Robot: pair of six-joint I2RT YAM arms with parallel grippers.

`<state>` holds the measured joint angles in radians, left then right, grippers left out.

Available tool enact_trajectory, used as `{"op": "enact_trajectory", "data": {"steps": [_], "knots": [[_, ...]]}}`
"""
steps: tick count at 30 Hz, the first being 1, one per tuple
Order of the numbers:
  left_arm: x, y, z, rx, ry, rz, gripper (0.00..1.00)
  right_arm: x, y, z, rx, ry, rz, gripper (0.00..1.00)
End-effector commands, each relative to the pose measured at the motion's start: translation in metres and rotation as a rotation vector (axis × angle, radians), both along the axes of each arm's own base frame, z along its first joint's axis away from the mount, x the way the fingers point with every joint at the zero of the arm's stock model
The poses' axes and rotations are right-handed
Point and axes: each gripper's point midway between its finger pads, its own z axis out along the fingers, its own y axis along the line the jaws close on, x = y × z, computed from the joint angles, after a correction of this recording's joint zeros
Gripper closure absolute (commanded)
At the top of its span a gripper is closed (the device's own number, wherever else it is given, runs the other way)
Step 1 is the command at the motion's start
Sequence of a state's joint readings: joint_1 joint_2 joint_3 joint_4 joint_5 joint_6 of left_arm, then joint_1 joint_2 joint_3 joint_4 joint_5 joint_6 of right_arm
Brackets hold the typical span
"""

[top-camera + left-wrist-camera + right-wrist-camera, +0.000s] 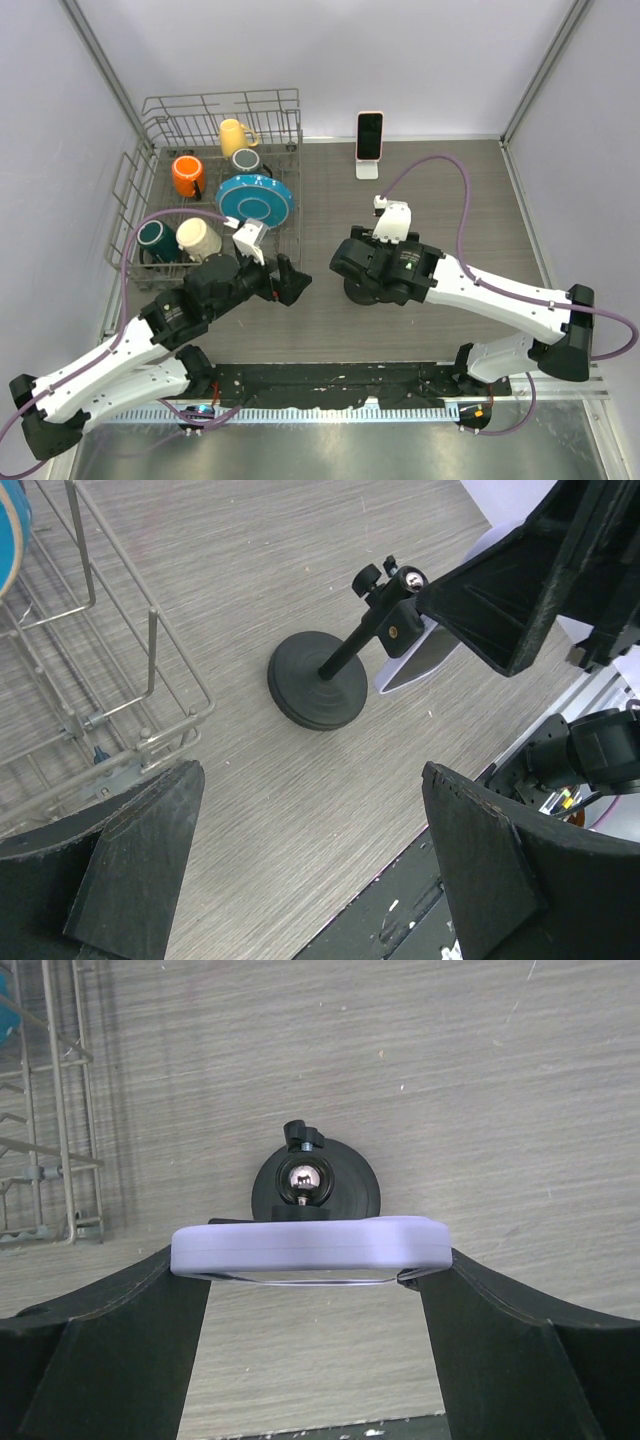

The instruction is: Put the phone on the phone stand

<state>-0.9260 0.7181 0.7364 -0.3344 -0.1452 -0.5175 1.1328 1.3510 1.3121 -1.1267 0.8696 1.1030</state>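
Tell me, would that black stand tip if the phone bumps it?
Probably not easily: the stand has a wide, flat round base that likely keeps it steady. Its thin stem stands straight up, but a push from the phone up top might rock it or slide it across the table. It looks rigid, not floppy.
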Motion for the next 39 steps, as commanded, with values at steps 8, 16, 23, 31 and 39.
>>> {"op": "enact_trajectory", "data": {"steps": [8, 16, 23, 31, 39], "knots": [[-0.002, 0.000, 0.031, -0.042, -0.041, -0.015, 0.06, 0.095, -0.069, 0.055, -0.112, -0.233, -0.088, 0.99], [0.007, -0.009, 0.023, 0.007, -0.032, -0.019, 0.06, 0.201, -0.118, 0.080, -0.103, -0.352, -0.163, 0.99], [0.016, -0.024, 0.007, 0.039, -0.020, -0.047, 0.06, 0.289, -0.136, 0.093, -0.116, -0.462, -0.195, 0.99], [0.028, -0.022, 0.006, 0.052, -0.038, -0.035, 0.07, 0.368, -0.129, 0.087, -0.137, -0.583, -0.131, 1.00], [0.036, -0.017, -0.001, 0.046, -0.011, -0.022, 0.06, 0.392, -0.144, 0.064, -0.118, -0.568, -0.143, 0.99]]}}
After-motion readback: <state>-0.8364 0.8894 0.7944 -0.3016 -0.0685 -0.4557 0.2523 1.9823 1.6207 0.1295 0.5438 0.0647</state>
